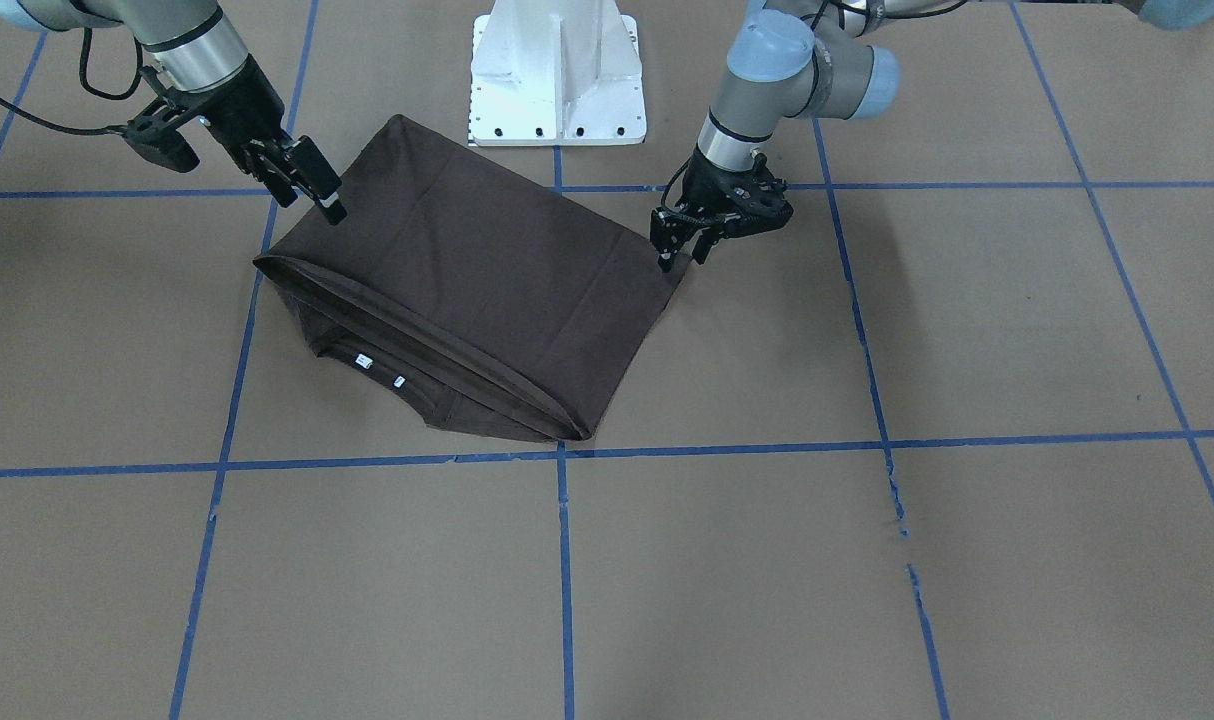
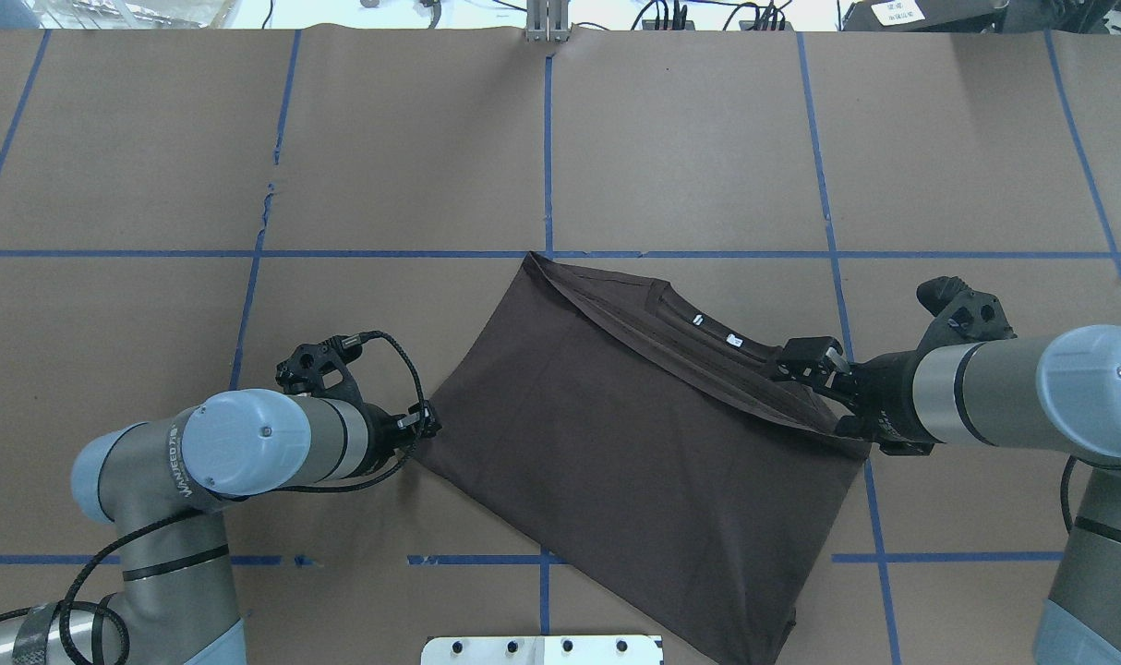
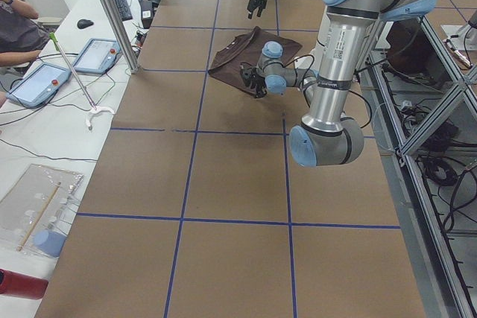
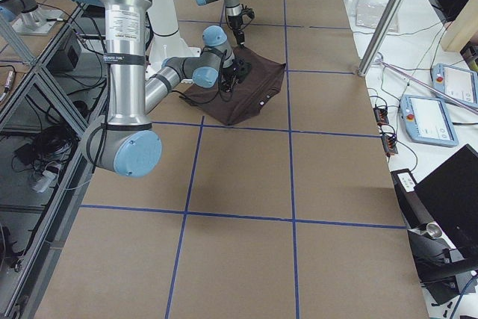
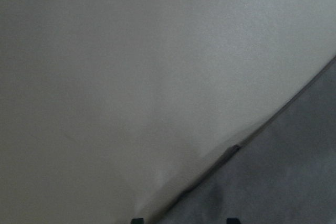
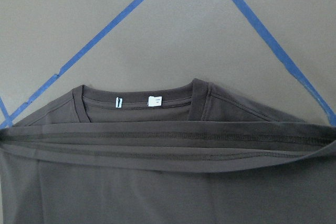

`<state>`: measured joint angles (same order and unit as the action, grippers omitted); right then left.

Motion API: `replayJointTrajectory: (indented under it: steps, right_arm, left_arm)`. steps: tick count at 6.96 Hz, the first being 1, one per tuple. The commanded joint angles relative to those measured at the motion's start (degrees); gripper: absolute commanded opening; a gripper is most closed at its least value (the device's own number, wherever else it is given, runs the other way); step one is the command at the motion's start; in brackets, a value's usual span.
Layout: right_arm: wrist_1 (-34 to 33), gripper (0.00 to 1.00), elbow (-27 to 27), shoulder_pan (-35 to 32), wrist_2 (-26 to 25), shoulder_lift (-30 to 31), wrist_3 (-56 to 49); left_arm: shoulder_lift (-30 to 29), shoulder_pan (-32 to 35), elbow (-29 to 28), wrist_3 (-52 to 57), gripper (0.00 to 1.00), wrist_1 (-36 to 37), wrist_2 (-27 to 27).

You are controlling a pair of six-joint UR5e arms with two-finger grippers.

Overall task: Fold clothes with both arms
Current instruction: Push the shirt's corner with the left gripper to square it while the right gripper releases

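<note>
Brown paper-covered table with blue tape grid lines is carrying the dark grey-brown short-sleeved T-shirt, which is lying just in front of the white metal pedestal base, skewed to the grid. Shirt is sitting folded: bottom hem is lying doubled across it just below the ribbed round collar. Two white neck tags are showing on the side away from the robot. Black two-finger left gripper is standing at the shirt's corner, fingers spread, cloth edge running between them in the left wrist view. Black two-finger right gripper is hanging at the opposite edge, its fingers also spread, pinching nothing. Whether the left one is touching cloth, cannot tell.
</note>
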<state>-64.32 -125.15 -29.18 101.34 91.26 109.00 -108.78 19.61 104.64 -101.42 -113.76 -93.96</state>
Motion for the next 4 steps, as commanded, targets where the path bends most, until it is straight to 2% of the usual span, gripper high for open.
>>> replayJointTrajectory:
  steps: [1, 2, 4]
  right_arm:
    - [0.07, 1.0, -0.18, 0.0, 0.0, -0.03, 0.08]
    - [-0.02, 1.0, -0.18, -0.09, -0.09, 0.06, 0.08]
    - [-0.02, 1.0, -0.1, 0.0, -0.18, 0.06, 0.08]
  left_arm:
    - [-0.38, -0.01, 0.21, -0.18, 0.49, 1.35, 0.0]
    - [-0.46, -0.01, 0.38, -2.09, 0.02, 1.35, 0.0]
    - [0.14, 0.25, 2.31, -2.02, 0.0, 1.7, -0.08]
